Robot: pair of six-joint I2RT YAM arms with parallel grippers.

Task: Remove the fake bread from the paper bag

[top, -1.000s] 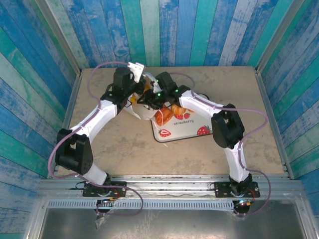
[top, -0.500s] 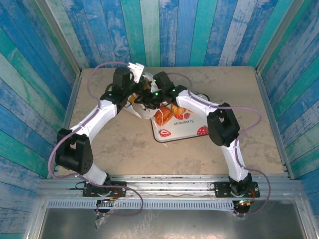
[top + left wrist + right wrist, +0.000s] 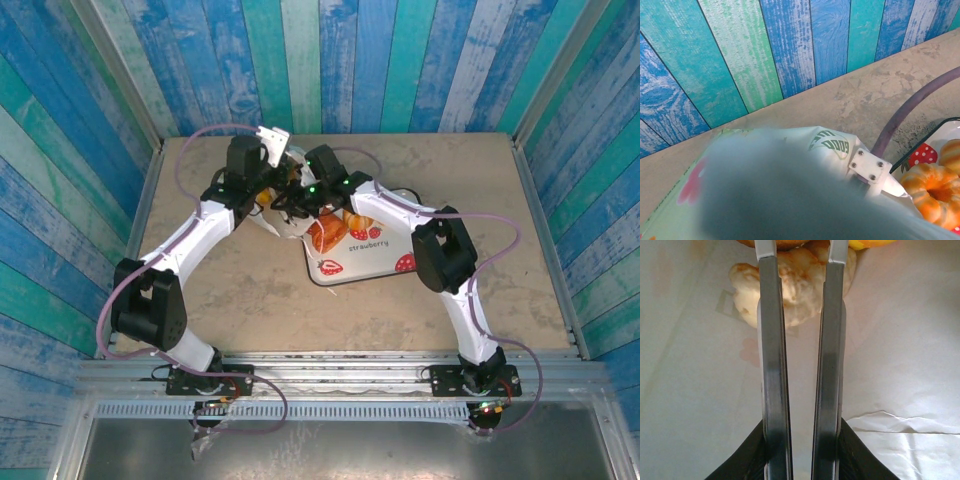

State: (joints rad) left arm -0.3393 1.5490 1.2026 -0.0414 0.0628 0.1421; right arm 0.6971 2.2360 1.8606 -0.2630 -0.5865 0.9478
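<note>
The white paper bag [image 3: 283, 226] lies on the table's far part, its mouth towards the tray. My left gripper [image 3: 266, 176] is shut on the bag's upper edge; in the left wrist view the bag's paper [image 3: 830, 145] blurs right against the lens. Inside the bag [image 3: 900, 365], my right gripper [image 3: 801, 252] is partly closed in front of a pale round piece of fake bread [image 3: 800, 290], which shows between the fingers and outside both. A brown loaf [image 3: 785, 243] and a yellow piece [image 3: 872, 243] lie just beyond it. From above, the right gripper [image 3: 290, 195] reaches into the bag's mouth.
A white strawberry-print tray [image 3: 385, 255] sits right of the bag with orange buns [image 3: 328, 235] on it; one ring-shaped bun [image 3: 935, 187] shows in the left wrist view. Painted plank walls [image 3: 320, 60] close in the table. Purple cables loop over both arms.
My right gripper has pushed a little further left into the bag and its jaws have closed partway. The left arm has held still.
</note>
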